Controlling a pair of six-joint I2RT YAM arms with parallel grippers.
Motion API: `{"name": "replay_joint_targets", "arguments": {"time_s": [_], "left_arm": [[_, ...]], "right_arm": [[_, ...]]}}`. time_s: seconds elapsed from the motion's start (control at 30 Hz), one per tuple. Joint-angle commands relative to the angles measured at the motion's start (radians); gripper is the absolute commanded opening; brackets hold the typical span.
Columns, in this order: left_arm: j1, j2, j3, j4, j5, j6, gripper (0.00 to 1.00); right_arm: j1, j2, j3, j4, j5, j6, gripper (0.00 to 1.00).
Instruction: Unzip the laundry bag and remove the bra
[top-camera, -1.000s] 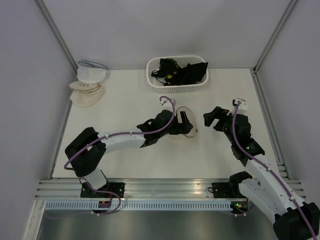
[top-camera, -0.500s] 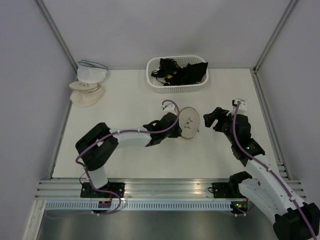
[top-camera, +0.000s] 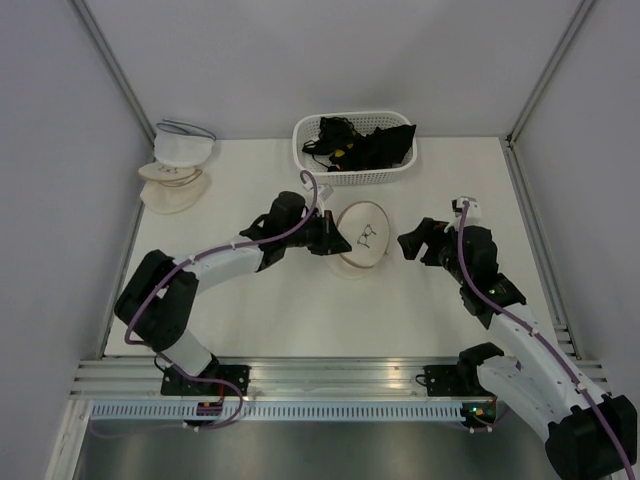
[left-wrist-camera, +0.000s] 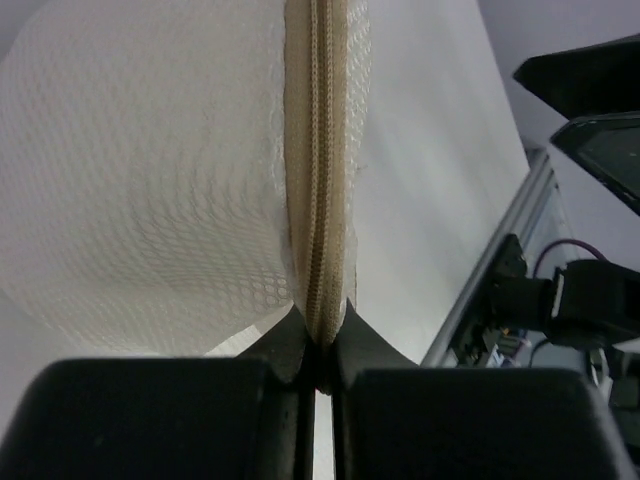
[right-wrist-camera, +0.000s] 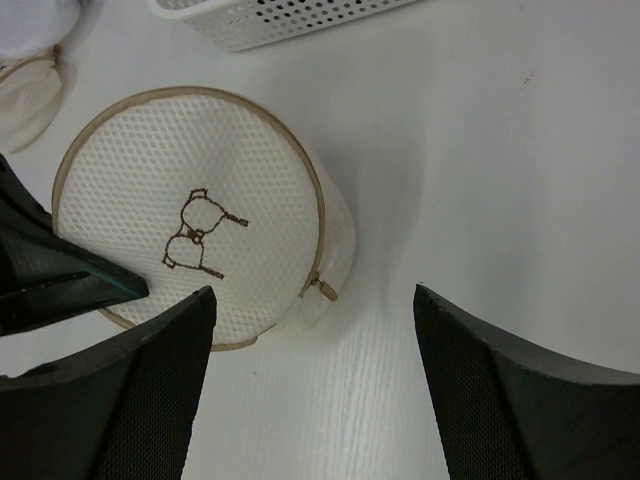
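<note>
While the left gripper (left-wrist-camera: 318, 372) pinches the laundry bag (top-camera: 362, 234) by its zipped rim mid-table, the right gripper (top-camera: 412, 242) hangs open just right; basket (top-camera: 350, 177) of black garments (top-camera: 365, 143) behind, stacked pouches (top-camera: 175, 170) far left.

laundry bag (left-wrist-camera: 150, 200) cropped by the left wrist view's top and left edges, its contents hidden behind mesh, in the right wrist view basket (right-wrist-camera: 300, 20) cut off above, stacked pouches (right-wrist-camera: 25, 100) clipped at the corner, zip pull (right-wrist-camera: 325, 291) too small for detail

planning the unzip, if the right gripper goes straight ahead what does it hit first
The right gripper would probably meet the laundry bag first, at its side near the zip pull; depth is unclear.
</note>
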Motion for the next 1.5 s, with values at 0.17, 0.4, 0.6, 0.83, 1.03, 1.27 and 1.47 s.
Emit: {"name": "replay_joint_targets", "arguments": {"time_s": [0.17,0.4,0.6,0.83,1.03,1.27,1.47], "left_arm": [[0.111,0.023,0.057,-0.003,0.662,0.128,0.02],[0.134,0.084,0.118,-0.077,0.825,0.194,0.02],[0.172,0.089,0.167,-0.149,0.828,0.251,0.02],[0.175,0.081,0.187,-0.151,0.874,0.271,0.02],[0.175,0.104,0.19,-0.151,0.923,0.277,0.02],[0.18,0.115,0.23,-0.233,0.703,0.277,0.03],[0.183,0.058,0.226,-0.28,0.214,0.153,0.61]], "right_arm": [[0.002,0.029,-0.007,0.105,-0.234,-0.012,0.84],[0.001,0.016,-0.019,0.131,-0.306,-0.012,0.8],[0.002,0.047,-0.016,0.13,-0.335,-0.009,0.72],[0.001,0.092,-0.021,0.145,-0.373,-0.008,0.72],[0.002,0.118,-0.061,0.255,-0.43,0.021,0.65],[0.002,0.168,-0.067,0.338,-0.488,0.069,0.0],[0.002,0.159,-0.085,0.375,-0.458,0.167,0.0]]}}
